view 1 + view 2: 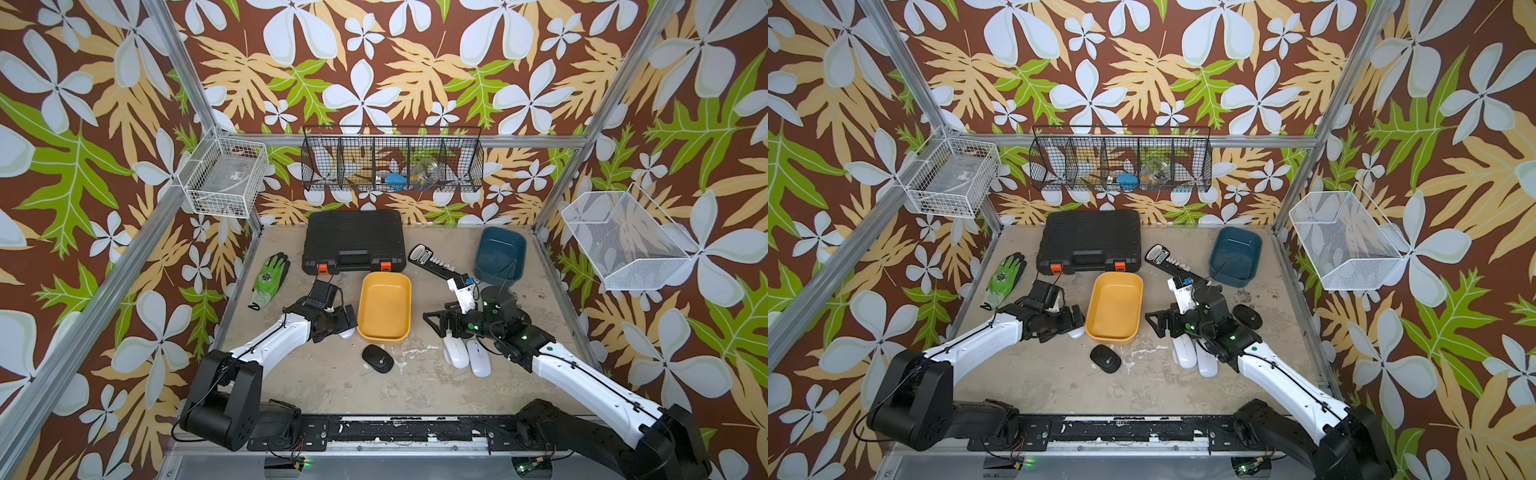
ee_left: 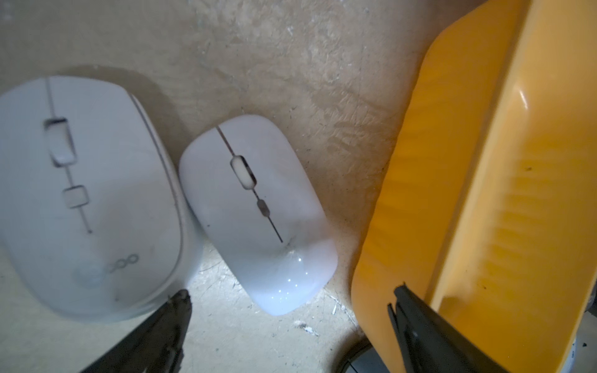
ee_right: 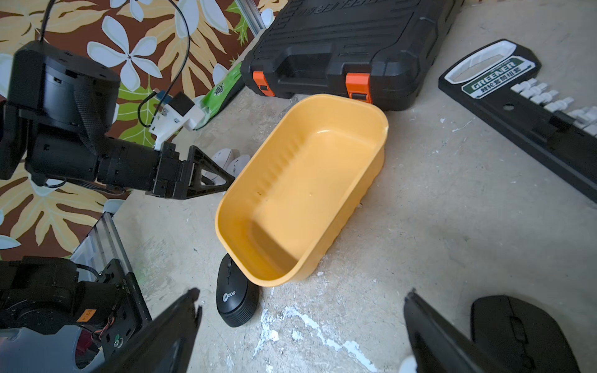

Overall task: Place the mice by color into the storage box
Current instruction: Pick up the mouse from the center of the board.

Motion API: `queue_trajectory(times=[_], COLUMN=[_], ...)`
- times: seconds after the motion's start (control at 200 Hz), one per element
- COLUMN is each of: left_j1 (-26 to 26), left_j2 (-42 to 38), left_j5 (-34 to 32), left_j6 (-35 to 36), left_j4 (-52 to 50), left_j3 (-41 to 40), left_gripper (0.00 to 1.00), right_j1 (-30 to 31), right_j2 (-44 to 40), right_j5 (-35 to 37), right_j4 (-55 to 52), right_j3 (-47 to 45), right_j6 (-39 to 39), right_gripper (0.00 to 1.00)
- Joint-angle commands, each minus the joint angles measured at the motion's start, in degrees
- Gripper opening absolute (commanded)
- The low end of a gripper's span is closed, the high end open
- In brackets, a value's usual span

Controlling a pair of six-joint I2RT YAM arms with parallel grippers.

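Note:
An empty yellow storage box (image 1: 384, 309) stands mid-table and a blue one (image 1: 500, 253) at the back right. My left gripper (image 2: 290, 294) is open just left of the yellow box, low over two white mice (image 2: 255, 213) (image 2: 87, 193); one fingertip (image 2: 400, 292) is against the box wall. My right gripper (image 3: 302, 294) is open right of the yellow box, with bare table between its fingers. A black mouse (image 1: 377, 358) lies at the box's near end. Two white mice (image 1: 455, 353) (image 1: 478, 359) lie under the right arm. Another black mouse (image 1: 1247, 316) lies right of that arm.
A closed black tool case (image 1: 353, 243) stands behind the yellow box. A green glove (image 1: 270, 276) lies at the left and a long black-and-white socket holder (image 1: 432, 262) between the boxes. Wire baskets (image 1: 392, 164) hang on the walls above the table.

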Motion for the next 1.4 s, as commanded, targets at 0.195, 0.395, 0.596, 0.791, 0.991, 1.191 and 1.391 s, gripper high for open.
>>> queue_trajectory(times=[0.195,0.395,0.596,0.791,0.991,1.191,1.391], left_j1=[0.18,0.17,0.16,0.14,0.19,0.1,-1.12], left_j2=[4.67,8.28,11.82,14.31,14.35,14.0,13.26], left_j5=[-1.22,-3.6,-4.72,-5.6,-7.17,-9.54,-10.35], left_j6=[-2.47,-1.11,0.86,3.0,5.08,7.12,7.65], left_j4=[3.0,2.24,1.42,-0.23,-2.42,-3.93,-4.68], left_j3=[0.54,2.01,2.06,1.47,0.24,-1.11,-1.45], left_gripper=[1.0,1.0,0.96,0.85,0.8,0.82,0.9], right_j1=[0.09,0.1,0.04,0.04,0.04,0.06,0.06], right_j2=[-0.49,-0.9,-0.95,-0.73,0.52,1.99,2.02], right_j5=[1.15,1.62,2.07,1.91,1.48,0.83,0.71], right_j4=[1.34,1.78,1.81,2.69,3.35,4.45,4.68], right_j3=[-3.0,-4.34,-5.31,-5.85,-5.89,-6.04,-6.1], right_j6=[-0.6,-1.19,-1.96,-2.31,-3.23,-3.33,-3.59], right_gripper=[1.0,1.0,1.0,1.0,1.0,1.0,1.0])
